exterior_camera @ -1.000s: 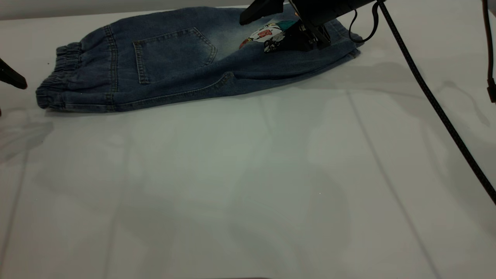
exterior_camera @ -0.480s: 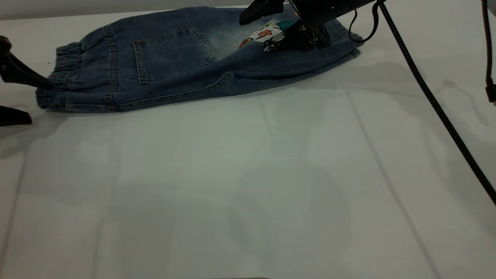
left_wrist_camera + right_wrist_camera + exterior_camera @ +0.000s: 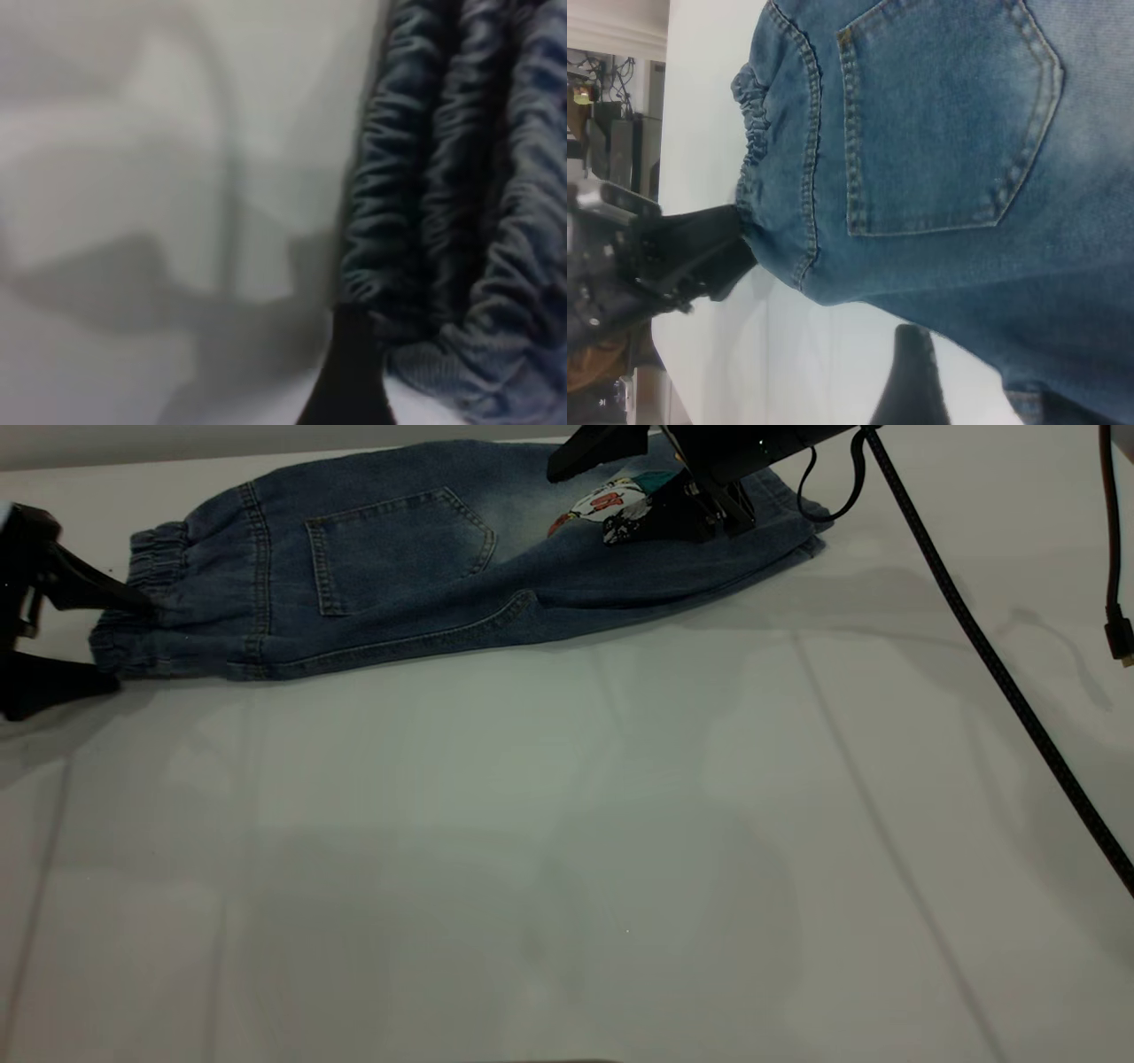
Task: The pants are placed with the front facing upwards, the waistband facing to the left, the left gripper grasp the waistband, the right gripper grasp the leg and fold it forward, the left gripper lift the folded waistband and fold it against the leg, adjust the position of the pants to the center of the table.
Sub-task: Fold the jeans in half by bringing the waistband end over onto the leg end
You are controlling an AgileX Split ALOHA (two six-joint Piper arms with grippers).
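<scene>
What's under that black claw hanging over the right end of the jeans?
Under the right gripper lies the leg end of the pants, with a colourful printed patch partly showing. The claw covers the rest of that patch.

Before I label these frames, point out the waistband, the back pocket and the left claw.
waistband (image 3: pixel 151 593), exterior view, gathered elastic edge.
back pocket (image 3: pixel 399 545), exterior view, middle of the stitched patch.
left claw (image 3: pixel 111 638), exterior view, between its two tips at the waistband.

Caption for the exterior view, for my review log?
Left tool open at the waistband of folded pants; right tool over the leg.
</scene>
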